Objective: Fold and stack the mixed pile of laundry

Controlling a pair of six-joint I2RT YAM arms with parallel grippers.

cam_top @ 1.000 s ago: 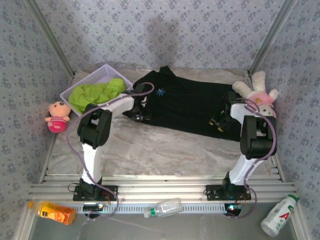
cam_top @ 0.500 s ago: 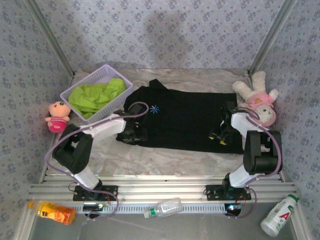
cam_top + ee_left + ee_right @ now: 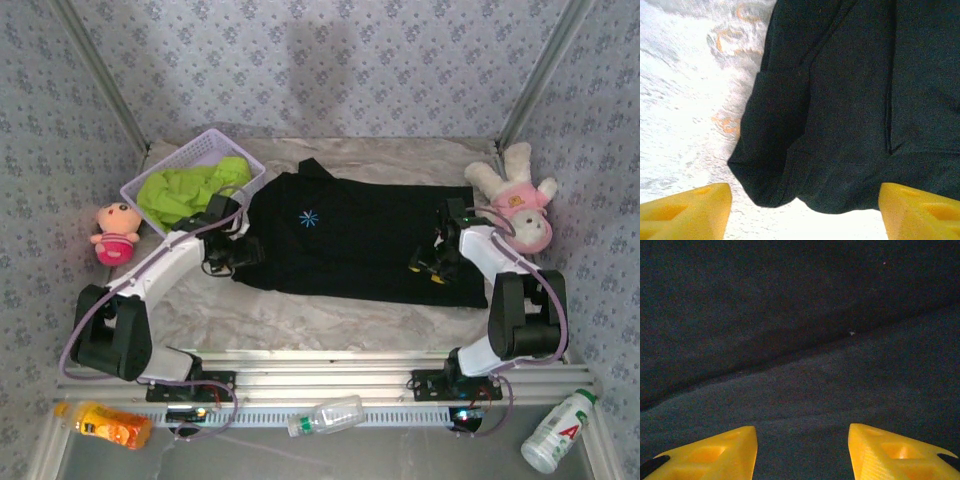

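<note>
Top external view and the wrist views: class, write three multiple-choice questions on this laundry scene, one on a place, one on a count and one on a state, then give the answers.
1. Where does the lime-green cloth T-shirt lie?
A) in the lavender plastic basket
B) over the near rail
C) on the floor

2. How many pink plush toys are there?
A) one
B) two
C) four

3. How is the left gripper?
A) shut on the green T-shirt
B) open at the hem of the black cloth T-shirt
C) shut on a toy

Answers:
1. A, since the green cloth sits inside the basket.
2. B, since one sits by the basket and one at the far right.
3. B, since its yellow fingertips stand wide apart.
</note>
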